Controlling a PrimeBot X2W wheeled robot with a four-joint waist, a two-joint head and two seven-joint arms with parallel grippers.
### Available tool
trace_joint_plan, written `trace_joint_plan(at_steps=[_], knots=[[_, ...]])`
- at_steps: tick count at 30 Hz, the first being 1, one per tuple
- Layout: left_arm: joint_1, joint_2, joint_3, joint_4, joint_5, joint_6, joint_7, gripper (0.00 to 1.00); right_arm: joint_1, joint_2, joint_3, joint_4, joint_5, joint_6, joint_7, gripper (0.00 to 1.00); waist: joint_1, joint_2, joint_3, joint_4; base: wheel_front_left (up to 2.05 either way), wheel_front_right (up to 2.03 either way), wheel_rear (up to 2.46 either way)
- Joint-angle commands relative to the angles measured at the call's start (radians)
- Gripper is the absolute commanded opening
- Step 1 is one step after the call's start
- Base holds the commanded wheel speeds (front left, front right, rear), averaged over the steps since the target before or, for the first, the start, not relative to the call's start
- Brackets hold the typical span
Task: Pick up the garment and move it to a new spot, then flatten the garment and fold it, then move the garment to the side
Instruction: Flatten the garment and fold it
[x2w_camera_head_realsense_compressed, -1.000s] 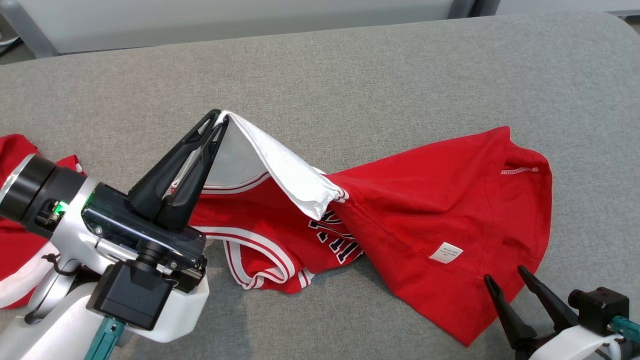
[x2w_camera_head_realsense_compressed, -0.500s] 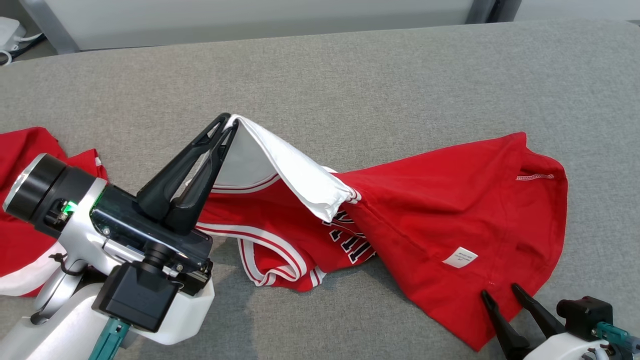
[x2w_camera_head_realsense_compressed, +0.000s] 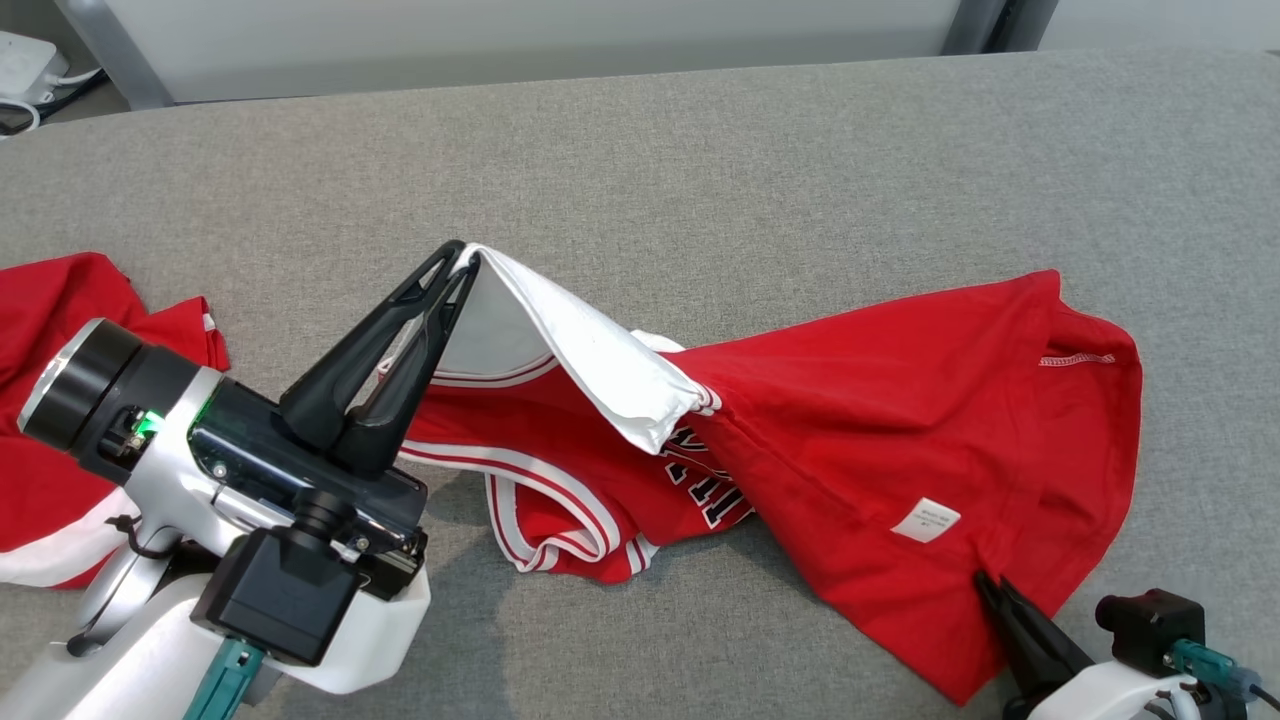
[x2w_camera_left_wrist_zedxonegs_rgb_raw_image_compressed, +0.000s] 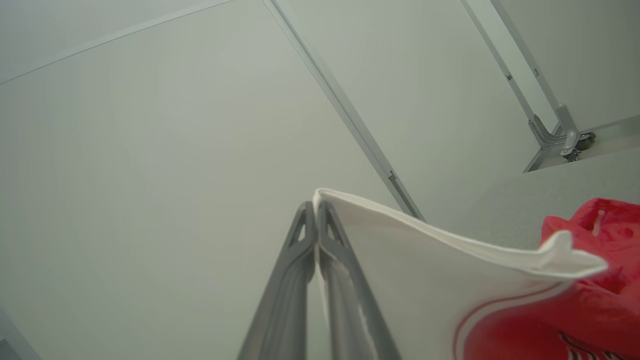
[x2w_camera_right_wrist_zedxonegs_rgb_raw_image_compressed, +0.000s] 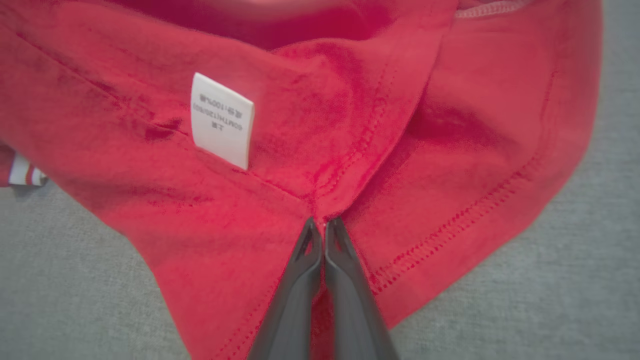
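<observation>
A red jersey (x2w_camera_head_realsense_compressed: 880, 420) with white trim and dark lettering lies crumpled across the grey padded table (x2w_camera_head_realsense_compressed: 700, 160). My left gripper (x2w_camera_head_realsense_compressed: 462, 256) is shut on its white strap, lifting that part into a peak above the table; in the left wrist view the white cloth (x2w_camera_left_wrist_zedxonegs_rgb_raw_image_compressed: 425, 265) hangs from the closed fingertips (x2w_camera_left_wrist_zedxonegs_rgb_raw_image_compressed: 316, 209). At the lower right my right gripper (x2w_camera_head_realsense_compressed: 985, 582) is shut on the red hem near a seam, just below the white care label (x2w_camera_head_realsense_compressed: 925, 520). The right wrist view shows the fingers (x2w_camera_right_wrist_zedxonegs_rgb_raw_image_compressed: 322, 225) pinching the red fabric (x2w_camera_right_wrist_zedxonegs_rgb_raw_image_compressed: 350, 125) beside the label (x2w_camera_right_wrist_zedxonegs_rgb_raw_image_compressed: 222, 120).
A second red and white garment (x2w_camera_head_realsense_compressed: 60, 400) lies at the table's left edge, partly behind my left arm. Grey table surface extends wide behind and to the right of the jersey. A pale wall panel (x2w_camera_head_realsense_compressed: 500, 40) runs along the far edge.
My right gripper went from open beside the hem to shut on the red fabric. The head camera shifted, sliding the whole scene slightly down and right. The left gripper kept its hold.
</observation>
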Motion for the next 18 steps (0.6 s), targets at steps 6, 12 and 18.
trace_joint_plan(at_steps=[6,12,18], knots=[[-0.005,0.029,0.063,-0.02,-0.008,0.001,-0.004,0.0,-0.032,-0.024,0.007,-0.002,-0.009,0.004,-0.04,0.0,0.0,0.0,0.003,-0.006,0.0,0.0,0.0],[0.002,0.034,0.097,-0.021,-0.009,0.02,-0.004,0.0,-0.033,-0.053,-0.047,-0.096,0.008,0.004,-0.069,0.0,0.0,0.0,-0.005,-0.016,0.0,0.0,0.0],[-0.003,0.049,0.119,-0.016,-0.011,0.011,-0.004,0.0,-0.027,-0.125,-0.129,-0.255,0.079,0.004,-0.07,0.0,0.0,0.0,-0.028,-0.029,0.0,0.0,0.0]])
